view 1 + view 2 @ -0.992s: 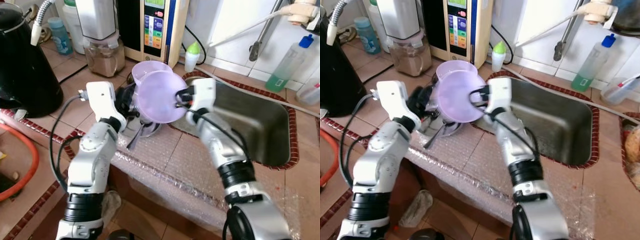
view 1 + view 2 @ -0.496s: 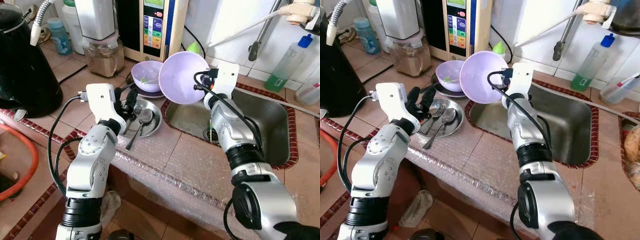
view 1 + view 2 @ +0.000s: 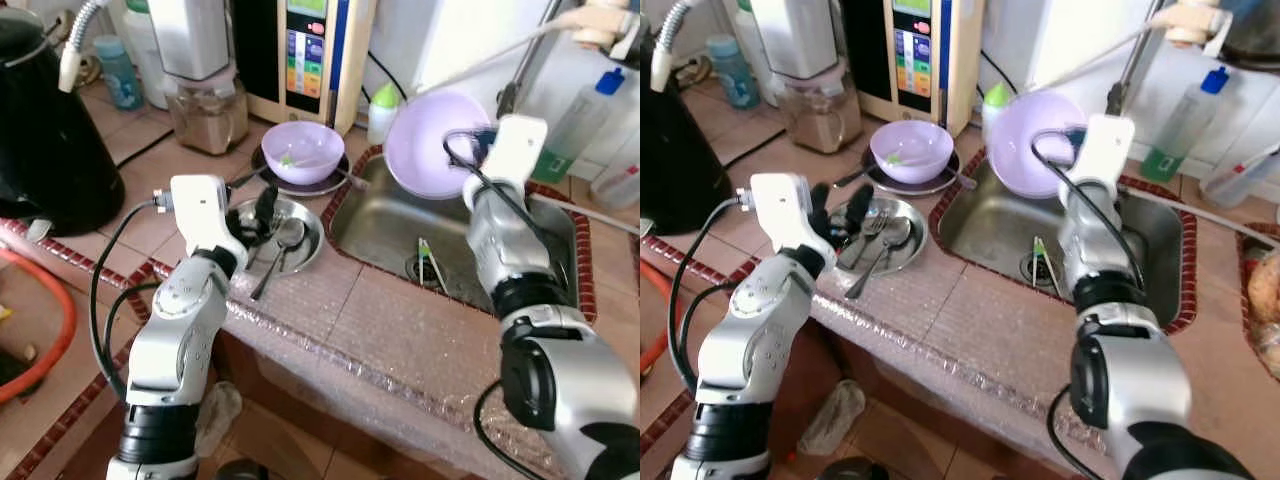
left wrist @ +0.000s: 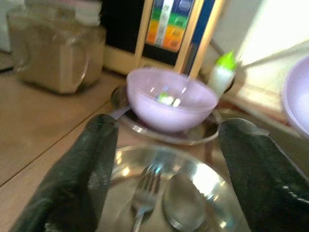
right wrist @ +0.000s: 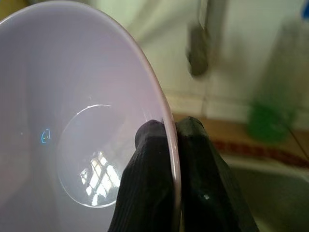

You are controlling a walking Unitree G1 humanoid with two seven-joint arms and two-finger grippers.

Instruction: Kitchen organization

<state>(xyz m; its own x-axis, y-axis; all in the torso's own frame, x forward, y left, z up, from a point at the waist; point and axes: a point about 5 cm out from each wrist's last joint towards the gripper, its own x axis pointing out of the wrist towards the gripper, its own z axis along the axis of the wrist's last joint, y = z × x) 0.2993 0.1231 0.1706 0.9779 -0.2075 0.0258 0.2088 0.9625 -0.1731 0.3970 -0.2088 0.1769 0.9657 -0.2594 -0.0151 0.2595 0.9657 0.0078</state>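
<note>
Over sink (image 3: pixel 455 240), right claw (image 5: pixel 166 140) — glossy lilac bowl (image 3: pixel 435 145)

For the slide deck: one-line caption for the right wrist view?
Right end effector pinching the rim of a lavender bowl, sink behind it.

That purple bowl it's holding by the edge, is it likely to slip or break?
The purple bowl looks like thin plastic, so probably light and unlikely to shatter. Its glossy surface may be slippery, and the right gripper pinches only the rim, so it could pivot.
</note>
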